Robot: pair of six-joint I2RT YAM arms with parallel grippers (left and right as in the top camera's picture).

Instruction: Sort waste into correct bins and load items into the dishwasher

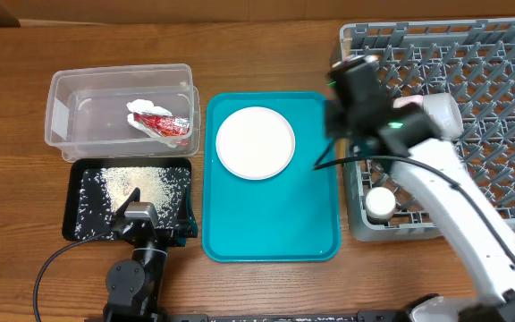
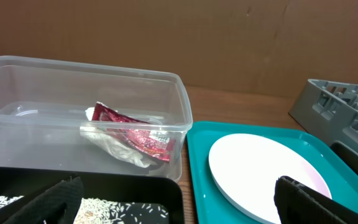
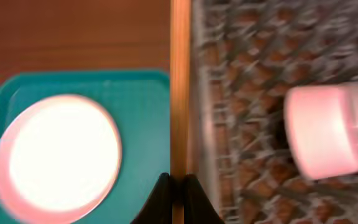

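Note:
The red-and-white wrapper with tissue (image 1: 159,122) lies in the clear tub (image 1: 61,98); it also shows in the left wrist view (image 2: 135,138). Rice grains (image 1: 132,186) are spread in the black tray (image 1: 77,219). The white plate (image 1: 255,142) sits on the teal tray (image 1: 271,228). My left gripper (image 2: 179,208) is open and empty, low over the black tray's near right corner. My right gripper (image 3: 179,193) is shut on the wooden chopsticks (image 3: 180,87), above the gap between the teal tray and the grey rack (image 1: 499,80). A pinkish-white cup (image 3: 328,130) and a white cup (image 1: 382,204) are in the rack.
The tub and black tray stand at the left, the teal tray in the middle, and the rack at the right, close together on the wooden table (image 1: 7,179). My right arm (image 1: 454,197) stretches across the rack's left side.

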